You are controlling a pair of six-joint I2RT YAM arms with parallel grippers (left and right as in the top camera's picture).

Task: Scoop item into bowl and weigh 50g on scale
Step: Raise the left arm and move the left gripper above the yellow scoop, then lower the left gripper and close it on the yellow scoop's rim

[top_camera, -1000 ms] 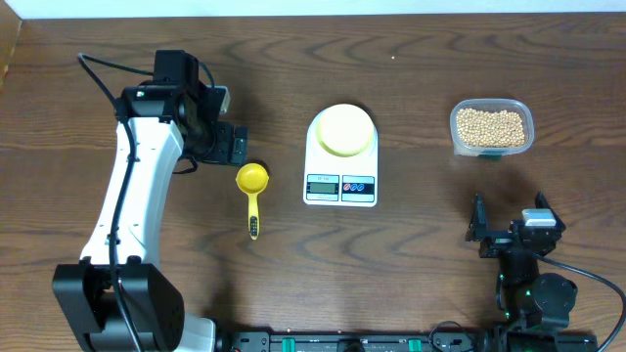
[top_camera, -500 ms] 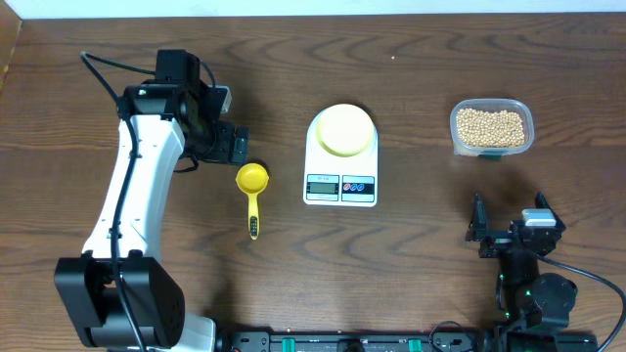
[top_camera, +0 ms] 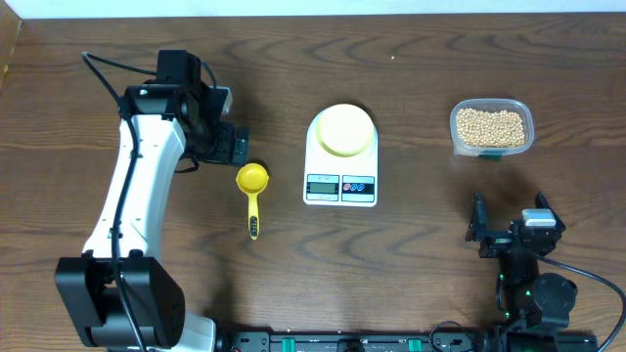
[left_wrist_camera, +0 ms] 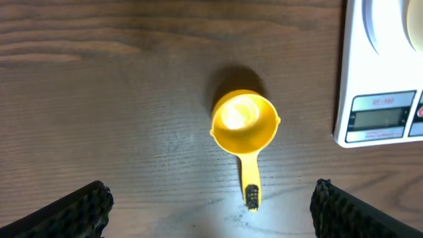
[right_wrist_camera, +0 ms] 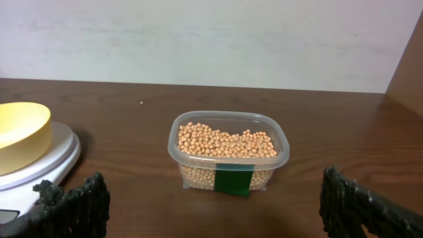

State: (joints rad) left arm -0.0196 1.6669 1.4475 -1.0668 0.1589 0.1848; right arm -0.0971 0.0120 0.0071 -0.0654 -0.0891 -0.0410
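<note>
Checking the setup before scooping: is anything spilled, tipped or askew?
Only one stray bean on the desk stands out. The other tan beans all sit inside the clear plastic tub, the pale yellow bowl sits upright on the white scale, and the bright yellow plastic scoop lies cup-up beside it.

- A dark brown desk (top_camera: 411, 264) with a plain wood grain running left to right fills nearly the whole overhead view.
- Along its far edge a pale strip (top_camera: 293, 7) shows in the overhead view.
- From the right wrist camera, an off-white wall (right_wrist_camera: 211, 39) stands straight behind the desk, matte and faintly smudged.
- A brown panel (right_wrist_camera: 406, 66) rises slanted at the right border of that view.
- The light is even and soft, with short shadows.
- One bright glare patch (left_wrist_camera: 228, 210) lies on the desk in the left wrist view.
</note>
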